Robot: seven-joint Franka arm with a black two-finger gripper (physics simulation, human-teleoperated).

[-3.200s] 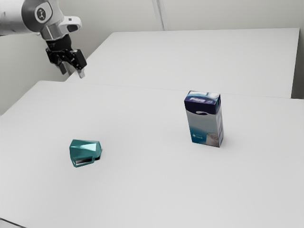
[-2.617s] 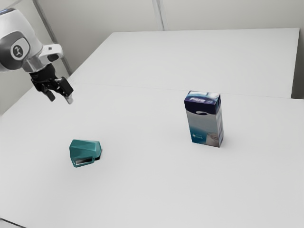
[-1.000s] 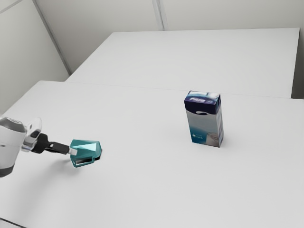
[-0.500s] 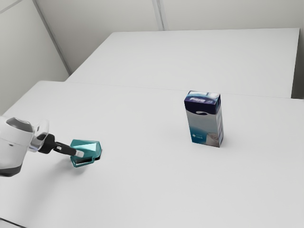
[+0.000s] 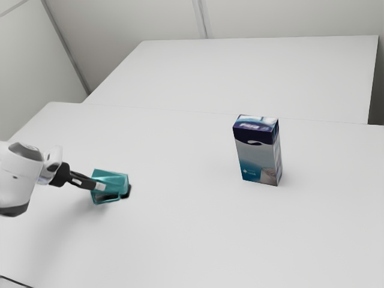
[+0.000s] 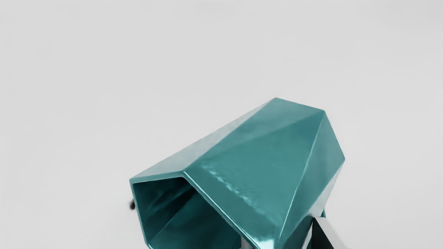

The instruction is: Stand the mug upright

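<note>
Rising behind everything: a pale wall (image 5: 132, 36), with a narrow vertical strip running down it. Before it, spread wide and white: a table (image 5: 192, 240), crossed by a faint seam. Reaching in from the exterior view's left, low over the near part: a white arm (image 5: 17, 177), casting a soft shadow beneath. Standing upright, well apart from the arm toward the exterior view's right: a tall carton (image 5: 257, 159), dark blue at the top, pale and blue-green below. At the end of the arm: a black gripper (image 5: 99, 186) with pale tips, right at the mug (image 5: 114, 179). Jaws clamped on the mug, with part of its wall between them. Teal, faceted and glossy, tipped over on its side toward the exterior view's left; whether touching the table, impossible to tell. In the wrist view, dark inside its open mouth (image 6: 187, 214). On the side nearer the exterior camera: its handle (image 5: 108, 201). Smallest of all: one fingertip (image 6: 328, 235) outside the mug, the other just visible within the mouth.
</note>
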